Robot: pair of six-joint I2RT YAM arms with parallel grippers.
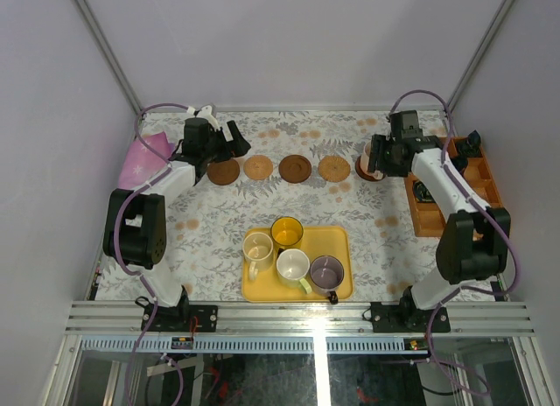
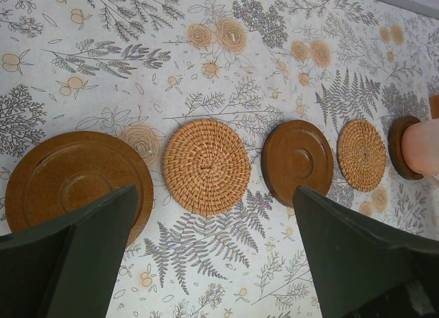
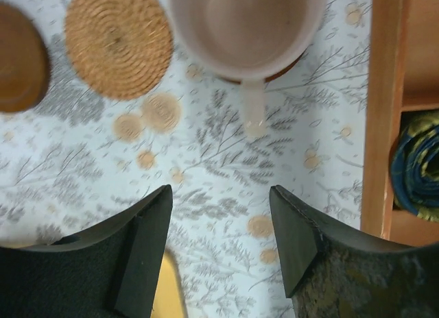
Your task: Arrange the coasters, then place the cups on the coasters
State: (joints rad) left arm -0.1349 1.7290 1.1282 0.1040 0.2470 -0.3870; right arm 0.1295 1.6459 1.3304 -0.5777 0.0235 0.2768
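Four cups (image 1: 293,266) sit unplaced on the yellow tray (image 1: 339,244) from above, with five coasters (image 1: 295,167) rowed beyond. Left wrist: my left gripper (image 2: 212,260) gapes empty over them. Right wrist: my right gripper (image 3: 219,225) stands parted and empty; the pink cup (image 3: 247,23) rests on the rightmost.

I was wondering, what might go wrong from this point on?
The pink cup sits on its coaster with its handle pointing at the open right gripper, which might clip it. The four cups on the yellow tray stand close together, so lifting one may knock a neighbour.
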